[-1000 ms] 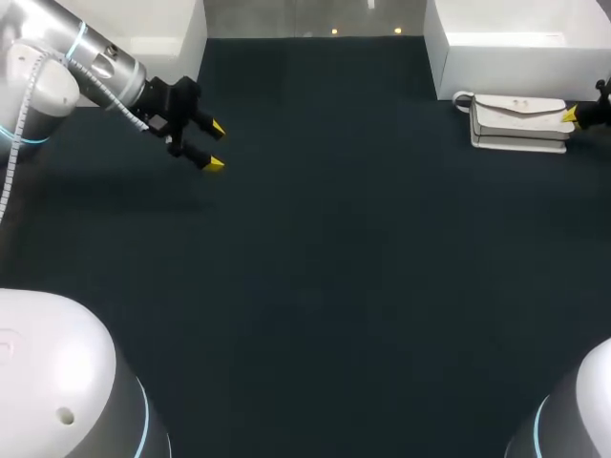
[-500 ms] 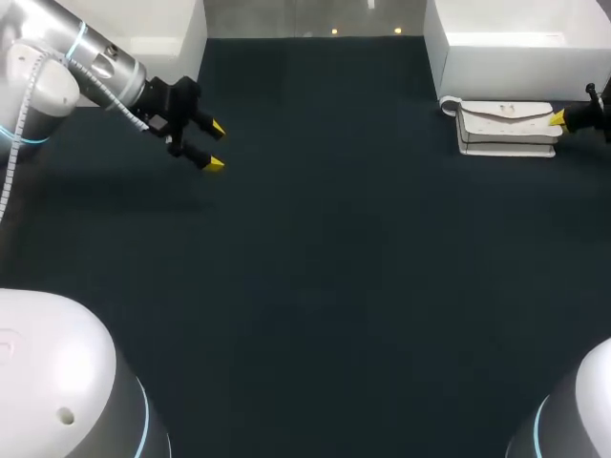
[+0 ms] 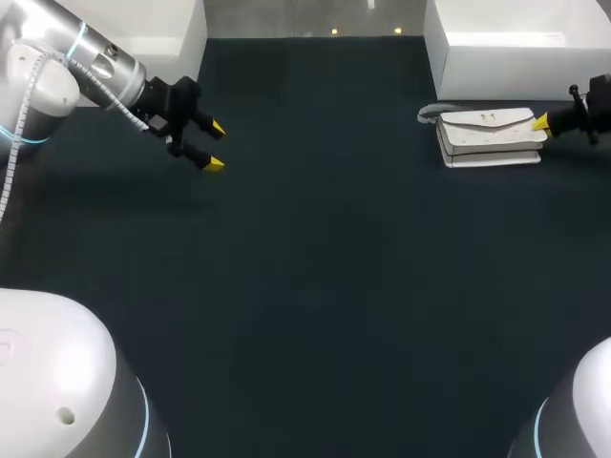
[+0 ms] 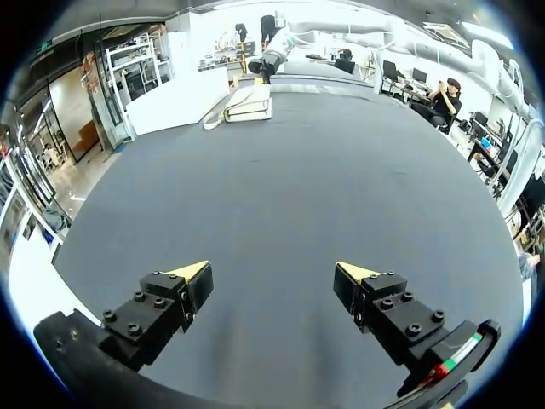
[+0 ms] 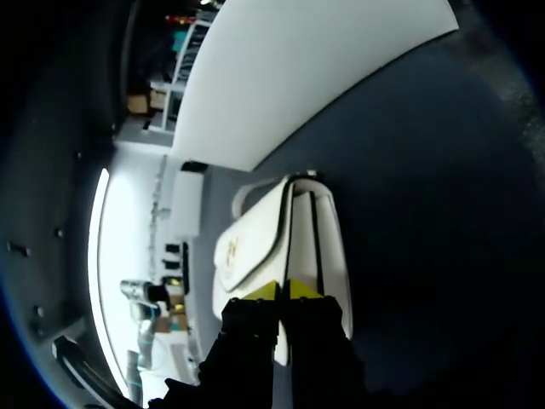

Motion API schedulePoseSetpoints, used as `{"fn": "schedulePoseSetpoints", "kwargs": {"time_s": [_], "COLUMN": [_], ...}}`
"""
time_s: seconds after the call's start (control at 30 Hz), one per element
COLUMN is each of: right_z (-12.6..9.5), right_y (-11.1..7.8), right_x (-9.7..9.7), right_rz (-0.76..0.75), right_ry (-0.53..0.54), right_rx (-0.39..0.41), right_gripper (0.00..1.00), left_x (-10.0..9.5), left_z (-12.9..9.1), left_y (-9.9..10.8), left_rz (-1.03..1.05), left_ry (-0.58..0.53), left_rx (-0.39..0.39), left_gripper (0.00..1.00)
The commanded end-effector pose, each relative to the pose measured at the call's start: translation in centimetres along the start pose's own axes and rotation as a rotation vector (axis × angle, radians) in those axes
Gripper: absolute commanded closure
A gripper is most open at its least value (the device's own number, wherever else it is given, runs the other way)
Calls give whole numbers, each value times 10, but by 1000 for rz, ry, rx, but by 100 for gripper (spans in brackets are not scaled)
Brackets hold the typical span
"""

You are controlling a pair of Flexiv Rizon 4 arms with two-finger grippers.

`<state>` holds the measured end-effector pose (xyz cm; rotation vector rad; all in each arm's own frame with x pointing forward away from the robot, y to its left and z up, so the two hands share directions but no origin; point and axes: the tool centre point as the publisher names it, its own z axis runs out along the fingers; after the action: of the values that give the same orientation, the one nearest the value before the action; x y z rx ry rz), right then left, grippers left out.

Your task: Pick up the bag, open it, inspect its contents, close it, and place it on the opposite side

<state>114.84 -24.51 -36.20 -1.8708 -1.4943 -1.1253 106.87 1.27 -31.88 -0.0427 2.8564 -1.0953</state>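
Seen from above, the white handbag [image 3: 487,138] lies flat at the far right of the table [image 3: 325,286], just in front of a white box [image 3: 520,52]. Its strap loop pokes toward the middle. The right gripper [image 3: 541,122] pinches the bag's outer end. The left gripper [image 3: 212,145] hangs well apart at the far left, its fingers spread with nothing between them.

From the left wrist, those spread fingers sit over dark table, and the handbag [image 4: 247,102] is far ahead beside the box.

From the right wrist, the fingers are pressed together, tips against the bag's end near its flap. The edge of the bag is caught between them.

With contact at one end only, the bag could swivel or skid instead of lifting. The loose strap might snag. The box close behind leaves little room on that side.

The table covering looks matte, dark and even.
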Motion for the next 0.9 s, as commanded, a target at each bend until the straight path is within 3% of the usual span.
{"fn": "schedulePoseSetpoints", "kwargs": {"time_s": [0.03, 0.67, 0.9], "right_z": [12, 41, 62], "right_y": [-3, -65, -89], "right_x": [3, 50, 61], "right_rz": [6, 24, 30], "right_ry": [8, 16, 25], "right_rx": [240, 64, -4], "right_gripper": [100, 100, 100], "left_x": [0, 0, 0], "left_z": [1, 1, 1], "left_y": [1, 1, 1], "left_rz": [1, 1, 1], "left_ry": [-1, -1, -1], "left_rx": [3, 3, 3], "left_gripper": [0, 0, 0]}}
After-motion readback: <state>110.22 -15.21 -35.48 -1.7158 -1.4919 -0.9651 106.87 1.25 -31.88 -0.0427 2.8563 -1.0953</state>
